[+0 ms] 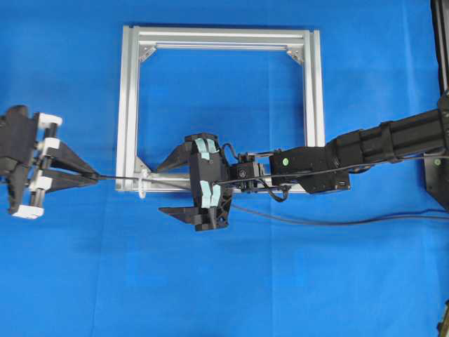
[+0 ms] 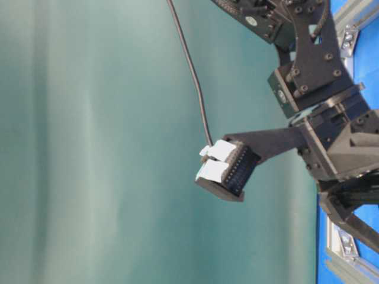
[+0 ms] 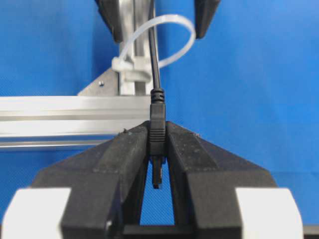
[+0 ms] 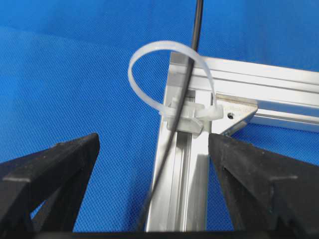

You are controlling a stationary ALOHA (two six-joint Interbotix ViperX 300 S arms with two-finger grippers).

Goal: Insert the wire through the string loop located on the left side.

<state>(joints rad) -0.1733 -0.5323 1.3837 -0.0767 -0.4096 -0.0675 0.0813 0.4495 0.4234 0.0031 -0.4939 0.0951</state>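
Note:
My left gripper (image 1: 95,177) is shut on the black plug end of the wire (image 3: 157,134), just left of the frame's bottom left corner. From the plug the wire (image 1: 119,180) runs right through the white plastic loop (image 1: 143,184) and along the frame's bottom rail. In the left wrist view the wire passes up through the loop (image 3: 185,42). The right wrist view shows the wire (image 4: 185,94) threaded through the loop (image 4: 149,52). My right gripper (image 1: 160,189) stands open, its fingers (image 4: 55,169) wide on either side of the rail and wire, touching neither.
The square aluminium frame (image 1: 130,105) lies on blue cloth. My right arm (image 1: 379,144) reaches in from the right over the bottom rail. The wire's slack (image 1: 337,222) trails off to the right edge. A black mount (image 1: 438,179) sits at the far right.

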